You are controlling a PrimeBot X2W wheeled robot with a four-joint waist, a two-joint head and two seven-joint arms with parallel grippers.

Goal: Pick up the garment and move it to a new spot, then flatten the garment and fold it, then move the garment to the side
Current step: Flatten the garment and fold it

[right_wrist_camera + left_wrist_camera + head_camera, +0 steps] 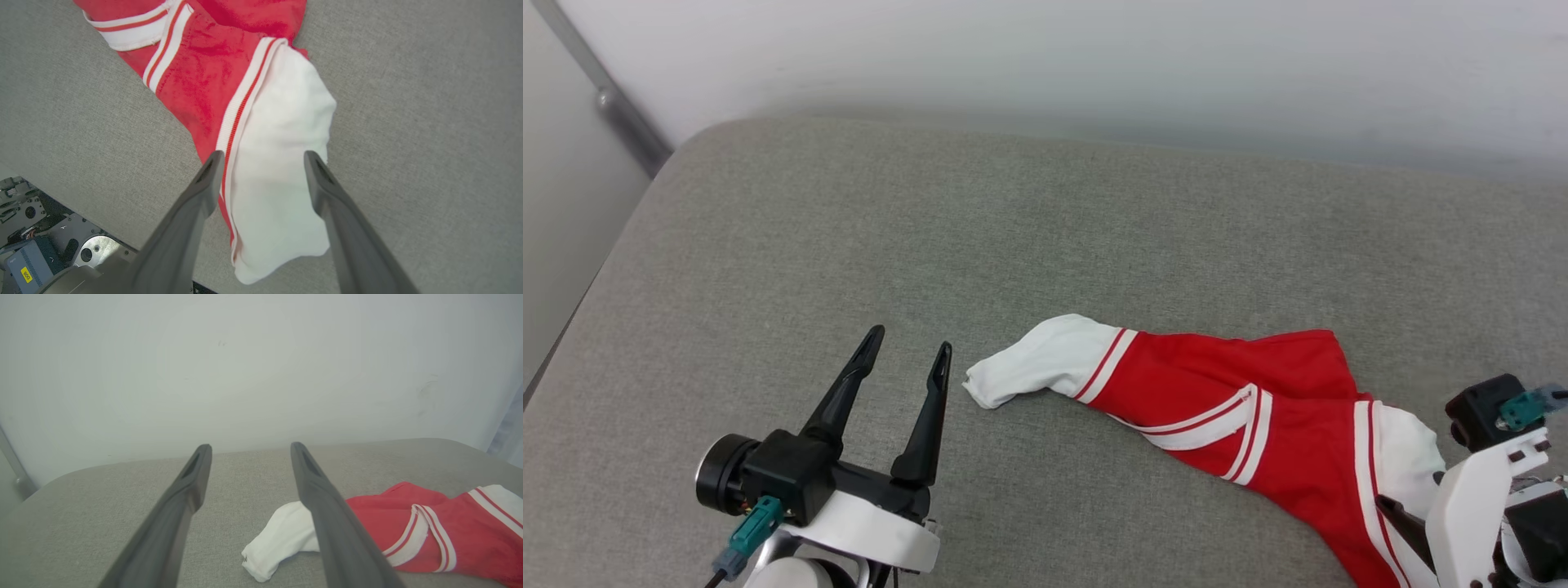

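Grey cushion [1013, 229], garment [1241, 400] bunched. Left claw [910, 339] spread; right claw [263, 155] spread over sleeve [278, 102], not touching.

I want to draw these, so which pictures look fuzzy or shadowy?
Head view: soft even light, the garment crisp, the far wall hazy. Left wrist view: the left end effector looks soft-edged up close. Right wrist view: the garment sharp, the right end effector blurry, hardly any shadow.

Only legible item: yellow sticker [26, 274] on the blue-grey box [32, 261], just past the edge of the grey cushion [73, 122]. Three black digits, "800" or "008" depending on which way up. Fine print on the box is too small. The garment [380, 522] has a dark speck at the cuff of its white sleeve [282, 535], unreadable.
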